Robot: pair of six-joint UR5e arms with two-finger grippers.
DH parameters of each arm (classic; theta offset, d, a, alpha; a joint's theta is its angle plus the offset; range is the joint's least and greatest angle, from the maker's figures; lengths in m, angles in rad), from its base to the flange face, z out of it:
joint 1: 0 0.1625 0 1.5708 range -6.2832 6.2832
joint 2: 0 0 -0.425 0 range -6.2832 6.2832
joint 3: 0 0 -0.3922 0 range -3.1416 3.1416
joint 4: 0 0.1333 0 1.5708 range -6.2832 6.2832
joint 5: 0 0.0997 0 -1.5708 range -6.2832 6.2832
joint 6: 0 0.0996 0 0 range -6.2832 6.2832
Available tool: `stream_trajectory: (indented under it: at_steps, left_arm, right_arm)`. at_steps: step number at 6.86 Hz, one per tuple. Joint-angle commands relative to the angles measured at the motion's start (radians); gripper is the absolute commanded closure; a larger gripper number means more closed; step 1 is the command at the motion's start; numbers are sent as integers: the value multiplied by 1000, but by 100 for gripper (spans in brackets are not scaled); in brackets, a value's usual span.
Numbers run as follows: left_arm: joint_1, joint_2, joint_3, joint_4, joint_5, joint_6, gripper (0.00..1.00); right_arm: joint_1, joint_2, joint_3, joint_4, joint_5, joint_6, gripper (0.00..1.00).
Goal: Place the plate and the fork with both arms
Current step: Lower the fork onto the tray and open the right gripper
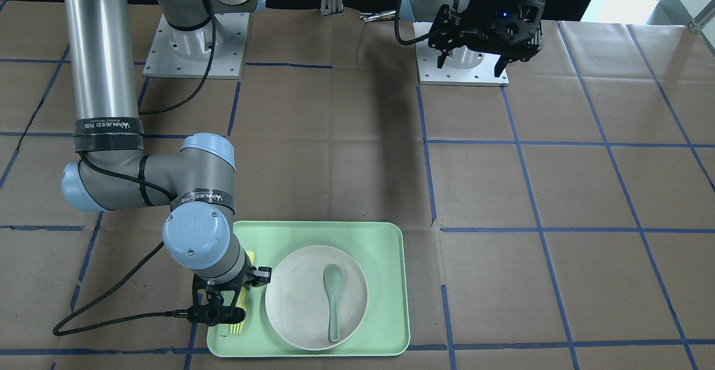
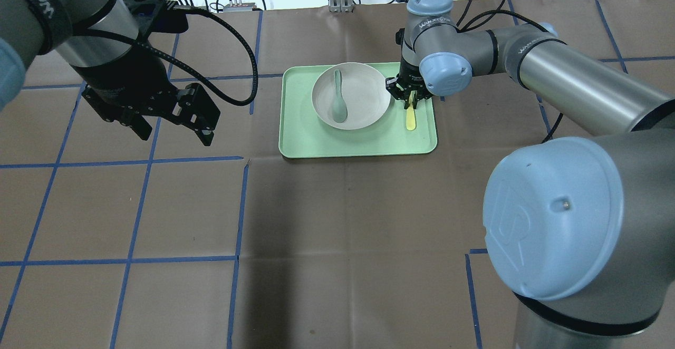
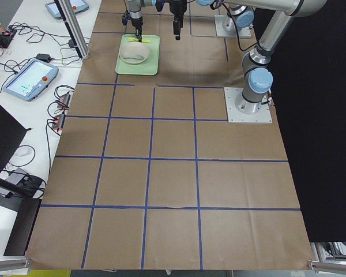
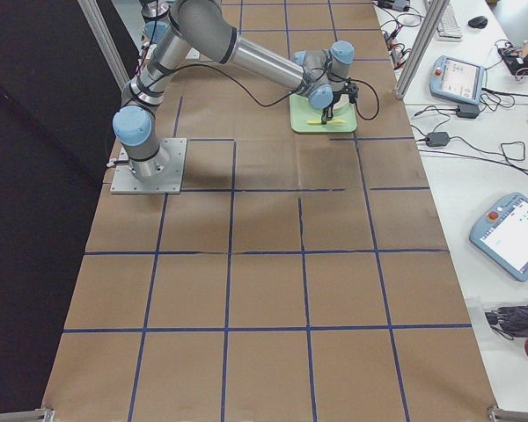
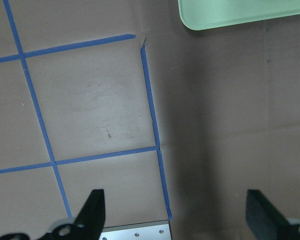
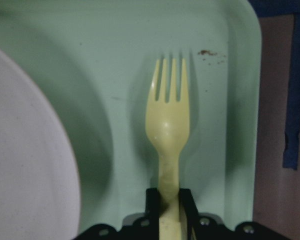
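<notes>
The pale-yellow fork (image 6: 168,125) lies along the tray's edge beside the plate, tines pointing away from the wrist. My right gripper (image 6: 169,197) is shut on its handle; both show in the overhead view, gripper (image 2: 408,98) and fork (image 2: 410,118). I cannot tell whether the fork touches the tray. The round off-white plate (image 2: 364,96) sits in the light-green tray (image 2: 358,138), with a grey-green spoon (image 2: 338,98) lying in it. My left gripper (image 2: 175,135) is open and empty, held above bare table well to the left of the tray; its wrist view shows it (image 5: 177,215) spread wide.
The table is covered in brown paper with a blue tape grid. The arm base plates (image 1: 462,71) stand at the robot's side. Only the tray's corner (image 5: 225,12) shows in the left wrist view. Cables and teach pendants lie beyond the table's far edge.
</notes>
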State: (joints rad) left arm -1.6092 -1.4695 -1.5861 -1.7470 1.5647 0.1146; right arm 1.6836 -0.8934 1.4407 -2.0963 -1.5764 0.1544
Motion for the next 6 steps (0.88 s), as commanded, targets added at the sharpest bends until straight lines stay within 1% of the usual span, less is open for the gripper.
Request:
stream_trajectory:
  at_steps: [1,3,5,6]
  left_arm:
    - [0,0,0,0,0,-1,0]
    - [0,0,0,0,0,-1,0]
    - [0,0,0,0,0,-1,0]
    - [0,0,0,0,0,-1,0]
  right_arm:
    - [-4,-7,-16,40,-4,5,0]
    - [-7,-89,-17,129,-1,2,0]
    - [-19,-189,22,166,-2,-19,0]
    - [-44,-247,53,189,-1,-77,0]
